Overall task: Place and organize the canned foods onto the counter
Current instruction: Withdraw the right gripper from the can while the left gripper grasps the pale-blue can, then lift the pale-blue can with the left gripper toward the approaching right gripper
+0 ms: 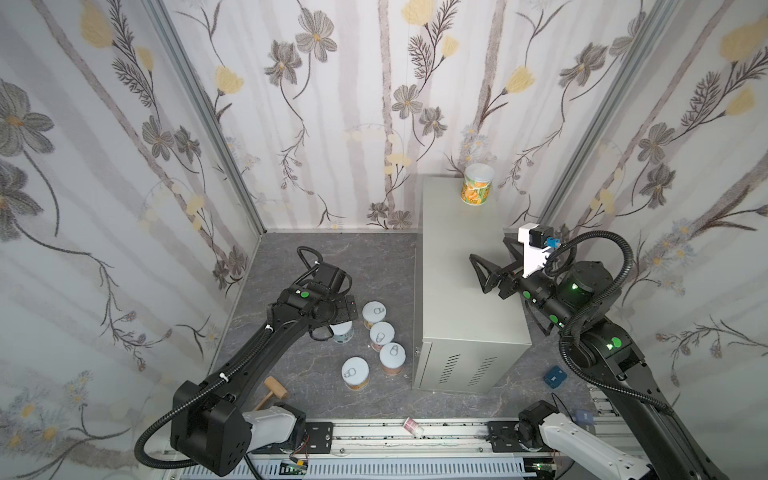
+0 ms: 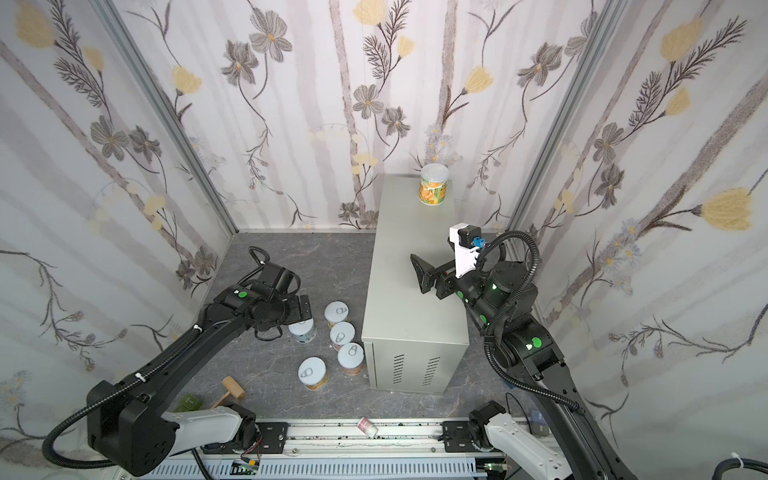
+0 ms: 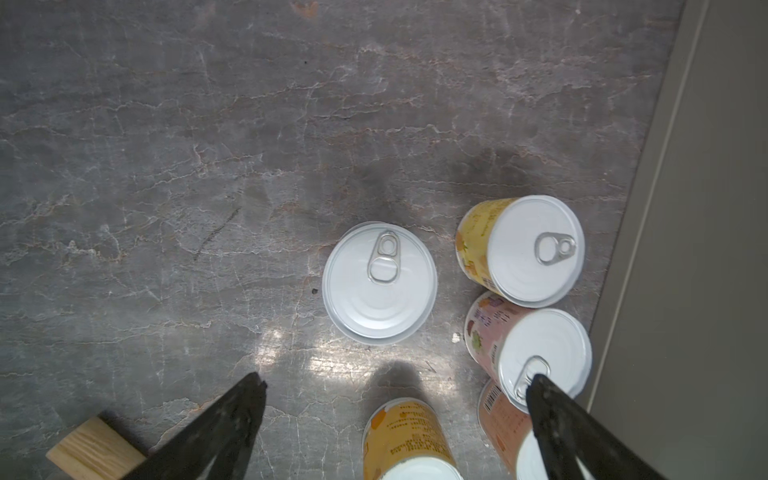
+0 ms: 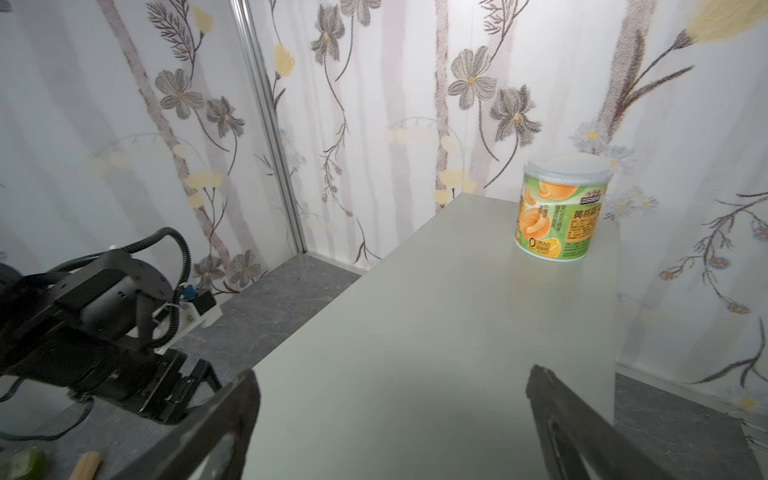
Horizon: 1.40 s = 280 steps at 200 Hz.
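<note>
Several canned foods stand upright on the dark floor left of the counter point(image 1: 449, 249): a yellow one point(image 1: 375, 314), a pink one point(image 1: 382, 336), a peach one point(image 1: 392, 358), an orange one point(image 1: 355, 372) and a pale one point(image 1: 343, 332). My left gripper point(image 3: 397, 380) hangs open above this group, holding nothing; the pale can point(image 3: 380, 282) lies just beyond its fingertips. A green-and-orange can point(image 1: 478, 183) stands at the counter's far end. My right gripper point(image 4: 392, 374) hovers open and empty over the counter top point(image 4: 415, 311), short of that can point(image 4: 561, 212).
A wooden mallet point(image 1: 274, 388) lies on the floor near the left arm's base. A blue block point(image 1: 555, 377) sits right of the counter, and a green block point(image 2: 189, 402) beside the mallet. A small striped object point(image 1: 412, 426) rests on the front rail. Papered walls enclose three sides.
</note>
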Each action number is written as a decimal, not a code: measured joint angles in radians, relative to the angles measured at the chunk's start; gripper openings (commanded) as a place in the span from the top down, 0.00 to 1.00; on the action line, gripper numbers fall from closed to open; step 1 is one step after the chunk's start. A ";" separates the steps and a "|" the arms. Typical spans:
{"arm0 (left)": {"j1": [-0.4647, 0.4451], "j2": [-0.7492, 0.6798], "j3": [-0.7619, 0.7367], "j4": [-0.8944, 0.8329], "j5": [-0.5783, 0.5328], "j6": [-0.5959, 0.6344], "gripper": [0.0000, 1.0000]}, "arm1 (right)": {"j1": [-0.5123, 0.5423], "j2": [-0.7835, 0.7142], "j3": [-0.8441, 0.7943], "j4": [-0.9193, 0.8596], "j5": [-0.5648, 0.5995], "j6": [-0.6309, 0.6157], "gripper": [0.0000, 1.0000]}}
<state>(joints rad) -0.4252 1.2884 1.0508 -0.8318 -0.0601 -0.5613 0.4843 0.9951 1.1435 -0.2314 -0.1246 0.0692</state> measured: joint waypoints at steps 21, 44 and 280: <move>0.006 0.037 -0.036 0.037 -0.011 -0.024 0.00 | 0.025 -0.023 -0.005 -0.008 0.001 0.000 0.00; 0.018 0.083 -0.056 0.086 -0.010 -0.041 0.00 | 0.045 -0.043 -0.009 -0.028 0.001 0.000 0.00; 0.071 0.230 -0.148 0.291 0.039 -0.036 0.41 | 0.138 0.046 -0.007 0.019 -0.007 -0.045 0.00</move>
<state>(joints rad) -0.3538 1.5181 0.9028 -0.5404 -0.0216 -0.5976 0.6224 1.0412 1.1366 -0.2123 -0.1318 0.0242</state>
